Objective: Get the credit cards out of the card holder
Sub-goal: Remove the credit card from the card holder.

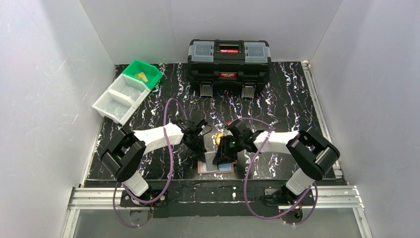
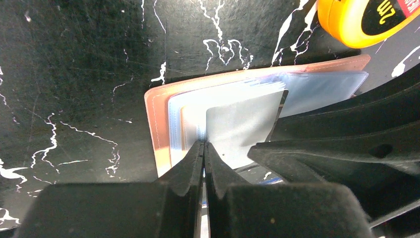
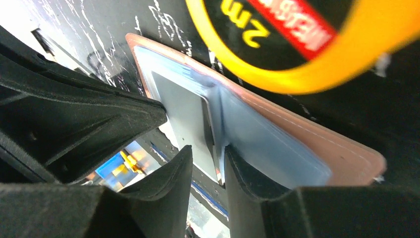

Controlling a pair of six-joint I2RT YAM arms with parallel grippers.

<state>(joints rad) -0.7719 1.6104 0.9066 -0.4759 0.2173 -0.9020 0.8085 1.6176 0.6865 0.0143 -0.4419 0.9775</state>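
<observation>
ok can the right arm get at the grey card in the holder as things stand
Probably yes: the right pincer sits with jaws apart, astride the edge of the grey card over the open card holder. The shut left pincer crowds it, but nothing blocks the card.

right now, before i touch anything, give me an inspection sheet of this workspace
surface: black marbled table
job's things: card holder lies open; one silvery card stands up out of its sleeves
clutter: yellow tape measure beside the holder; black toolbox at the back; white bin and green bin far left
grippers: left fingers shut at the sleeves; right fingers apart, astride the card's edge
cables: purple cables loop off both arms
surroundings: white walls; metal rail at the near edge
</observation>
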